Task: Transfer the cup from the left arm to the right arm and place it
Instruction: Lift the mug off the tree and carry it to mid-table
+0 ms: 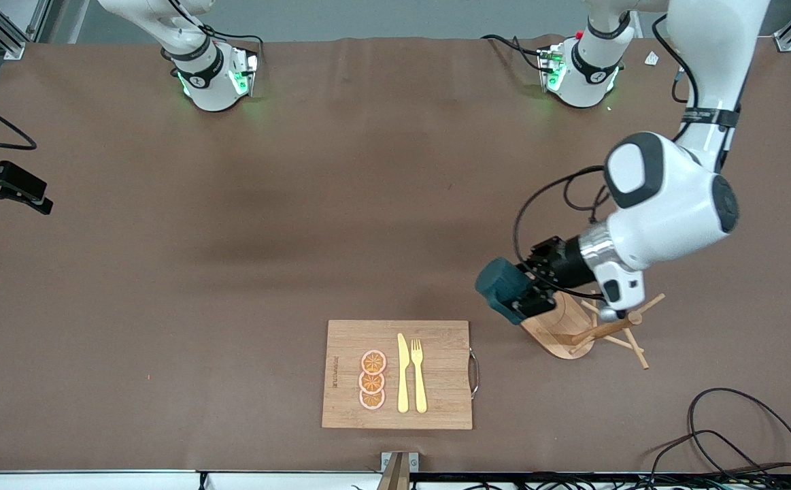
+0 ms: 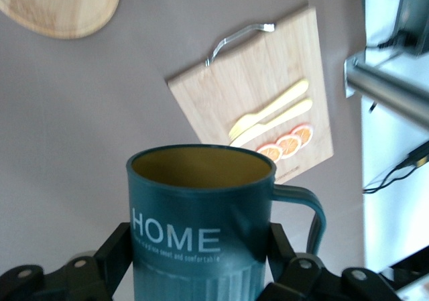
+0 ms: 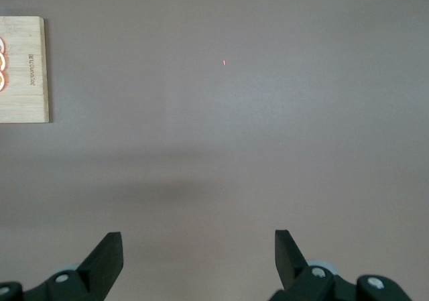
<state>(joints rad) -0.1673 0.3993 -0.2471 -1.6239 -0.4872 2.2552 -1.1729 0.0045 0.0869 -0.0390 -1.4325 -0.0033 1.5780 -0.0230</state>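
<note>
Teal ribbed cup (image 1: pixel 502 287) held in air by left gripper (image 1: pixel 528 289), over the table beside the wooden peg rack (image 1: pixel 582 327); cup lies tilted, long axis roughly level, base toward the right arm's end. Bamboo cutting board (image 1: pixel 398 374) with 3 orange slices (image 1: pixel 372 380), knife (image 1: pixel 402 373), fork (image 1: pixel 419 374) sits nearer the camera. Right gripper (image 1: pixel 11 187) waits at the table edge.

Left wrist: fingers (image 2: pixel 114 253) clamped on cup (image 2: pixel 201 227), ochre mouth tipped back toward the wrist, handle (image 2: pixel 308 210) out to the side.

Right wrist: right gripper (image 3: pixel 198 254) spread wide over bare table.

Risk: arms well apart; a handover grab on the ribbed wall could slip or clip the handle.
</note>
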